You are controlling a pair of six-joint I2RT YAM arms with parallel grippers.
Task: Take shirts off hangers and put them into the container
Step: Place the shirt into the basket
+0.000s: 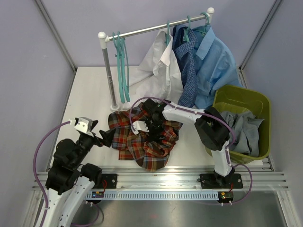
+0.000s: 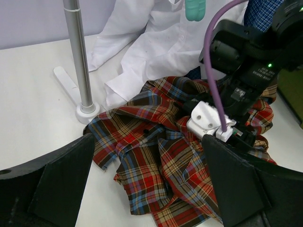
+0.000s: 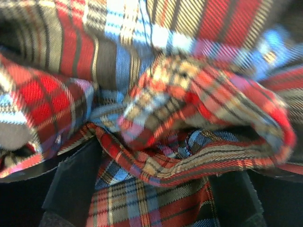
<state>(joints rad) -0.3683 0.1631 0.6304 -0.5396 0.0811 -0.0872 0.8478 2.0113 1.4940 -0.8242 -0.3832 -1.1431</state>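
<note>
Mid-worktop (image 1: 90, 94) — plaid shirt (image 1: 142, 146) lies crumpled in a heap. Right hand (image 1: 150, 128) is pressed down into the heap; its fingers (image 3: 71, 184) stand apart with a fold of plaid bunched between them, not pinched. Left hand (image 1: 108, 138) is released, spread wide, just beside the heap's left edge. Grey shirt (image 1: 244, 130) sits in the basket (image 1: 239, 94) at right. White shirt (image 1: 158, 66), check shirt (image 1: 187, 61) and blue shirt (image 1: 215, 61) hang from the rail (image 1: 147, 31) — bare hangers (image 1: 122, 66) at its left end.
</note>
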